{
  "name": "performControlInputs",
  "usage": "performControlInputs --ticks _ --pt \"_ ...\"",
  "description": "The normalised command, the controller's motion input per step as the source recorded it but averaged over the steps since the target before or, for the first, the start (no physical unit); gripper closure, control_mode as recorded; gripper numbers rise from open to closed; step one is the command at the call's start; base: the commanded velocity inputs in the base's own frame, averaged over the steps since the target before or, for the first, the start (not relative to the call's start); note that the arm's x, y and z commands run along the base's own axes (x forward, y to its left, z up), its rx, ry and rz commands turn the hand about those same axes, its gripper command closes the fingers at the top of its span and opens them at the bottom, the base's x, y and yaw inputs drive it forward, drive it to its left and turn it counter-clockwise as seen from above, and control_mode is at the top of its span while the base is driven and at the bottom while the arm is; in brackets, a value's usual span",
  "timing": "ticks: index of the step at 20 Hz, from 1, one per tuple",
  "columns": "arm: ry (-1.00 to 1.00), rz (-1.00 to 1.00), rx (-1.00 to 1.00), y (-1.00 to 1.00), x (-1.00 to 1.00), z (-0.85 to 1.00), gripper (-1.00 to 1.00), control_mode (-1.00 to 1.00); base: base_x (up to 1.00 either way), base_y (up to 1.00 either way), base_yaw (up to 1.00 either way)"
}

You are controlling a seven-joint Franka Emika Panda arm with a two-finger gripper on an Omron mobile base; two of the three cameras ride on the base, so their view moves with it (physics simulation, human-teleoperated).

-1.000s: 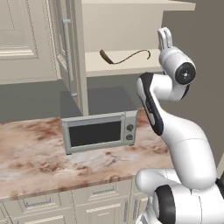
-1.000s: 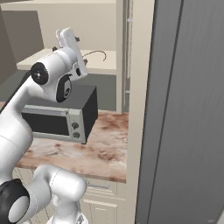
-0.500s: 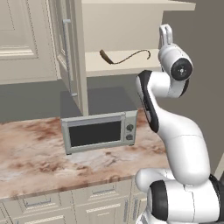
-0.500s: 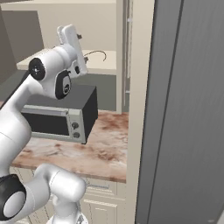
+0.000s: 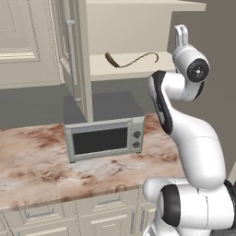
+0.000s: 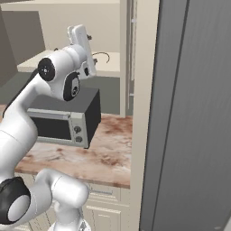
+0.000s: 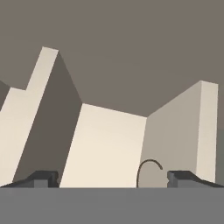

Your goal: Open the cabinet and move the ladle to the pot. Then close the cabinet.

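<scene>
Cabinet [image 5: 73, 60] door swung open; first step done. Ladle [image 5: 131, 61] lies on lower shelf [image 5: 133, 69], untouched. End effector [image 7: 111, 178], fingers spread wide and empty, points into cabinet near ladle's handle. Left: grasp, carry to pot, close door.

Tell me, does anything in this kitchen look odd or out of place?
Only mildly: a ladle lies alone on the bottom shelf of the open cabinet above the microwave, an unusual spot for one. Nothing looks spilled, tipped or broken.
</scene>
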Motion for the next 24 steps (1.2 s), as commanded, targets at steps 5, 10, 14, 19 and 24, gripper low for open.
performControlInputs --ticks 5,10,14,19,24 --pt "0.06 0.05 0.00 0.00 0.02 0.00 -1.00 -1.00 0.00 0.00 0.00" --pt "0.03 0.12 0.00 0.26 0.00 0.00 -1.00 -1.00 0.00 0.00 0.00" --pt "0.00 0.11 0.03 0.03 0.04 -0.02 -1.00 -1.00 0.00 0.00 0.00" --pt "0.00 0.05 0.11 0.01 0.20 -0.08 -1.00 -1.00 0.00 0.00 0.00" --pt "0.03 0.00 0.06 0.15 0.21 -0.04 -1.00 -1.00 0.00 0.00 0.00"
